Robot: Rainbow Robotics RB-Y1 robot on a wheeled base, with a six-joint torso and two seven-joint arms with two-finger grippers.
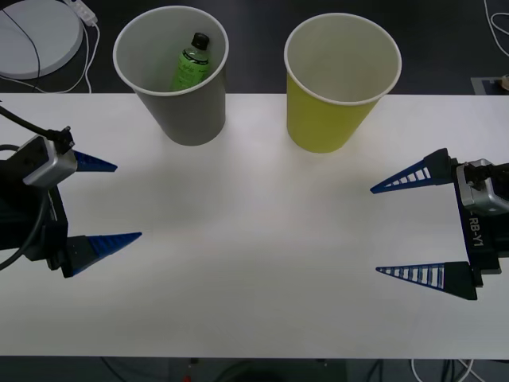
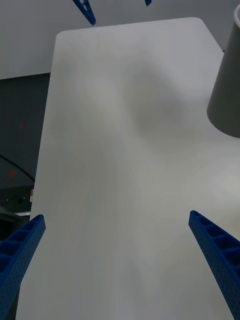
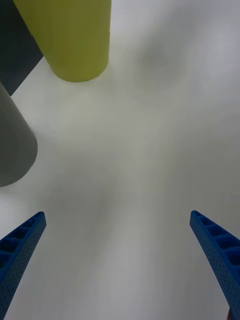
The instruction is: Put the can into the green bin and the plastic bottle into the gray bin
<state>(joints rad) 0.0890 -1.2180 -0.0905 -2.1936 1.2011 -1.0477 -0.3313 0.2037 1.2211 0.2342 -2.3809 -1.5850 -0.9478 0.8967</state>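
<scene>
Front view: plastic bottle (image 1: 191, 62) inside gray bin (image 1: 173, 119); green bin (image 1: 330, 119) seemingly canless. Left gripper (image 1: 107, 203), right gripper (image 1: 394, 231) wide open, empty; locate can first.

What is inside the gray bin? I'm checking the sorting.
The plastic bottle leans inside the gray bin, black cap up. The bin's wall hides its base and anything beneath it.

The small bright-green plastic bottle with a black cap (image 1: 192, 60) sits in the tall gray paper-cup-shaped bin (image 1: 184, 111), its base hidden by the wall. Whether anything lies inside the yellow-green paper-cup-shaped bin (image 1: 324, 119) cannot be told. Frame edges crop both bins in the wrist views.
</scene>
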